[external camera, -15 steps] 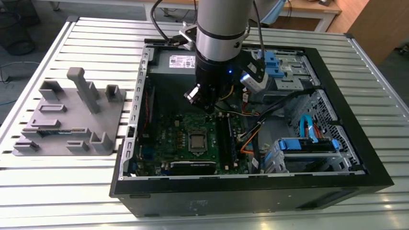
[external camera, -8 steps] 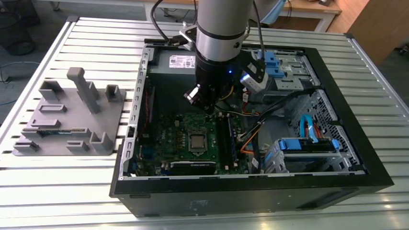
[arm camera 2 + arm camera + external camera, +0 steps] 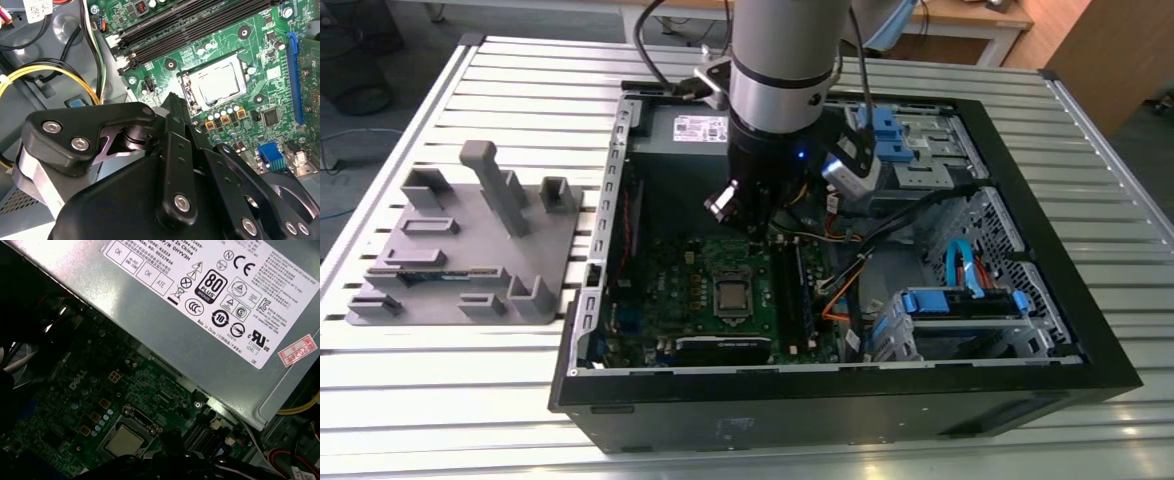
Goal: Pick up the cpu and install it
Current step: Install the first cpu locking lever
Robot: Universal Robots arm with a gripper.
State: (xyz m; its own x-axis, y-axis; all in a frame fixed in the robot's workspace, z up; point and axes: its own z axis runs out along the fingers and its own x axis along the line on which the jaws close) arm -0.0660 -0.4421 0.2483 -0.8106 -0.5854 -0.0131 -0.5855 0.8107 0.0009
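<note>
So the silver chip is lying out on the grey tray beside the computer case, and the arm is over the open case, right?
Not quite. The cpu sits in its socket on the green motherboard inside the case, as the exterior view shows, not on the tray. The arm is indeed over the open case.

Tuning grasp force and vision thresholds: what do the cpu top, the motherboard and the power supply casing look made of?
cpu: looks like bare metal, silvery-grey and matte, reflecting light evenly; it sits in the socket.
motherboard: green lacquered circuit board, slightly glossy, dotted with solder points and small parts.
power supply: probably painted or plain sheet metal, flat grey, with folded edges and a white printed label.
</note>
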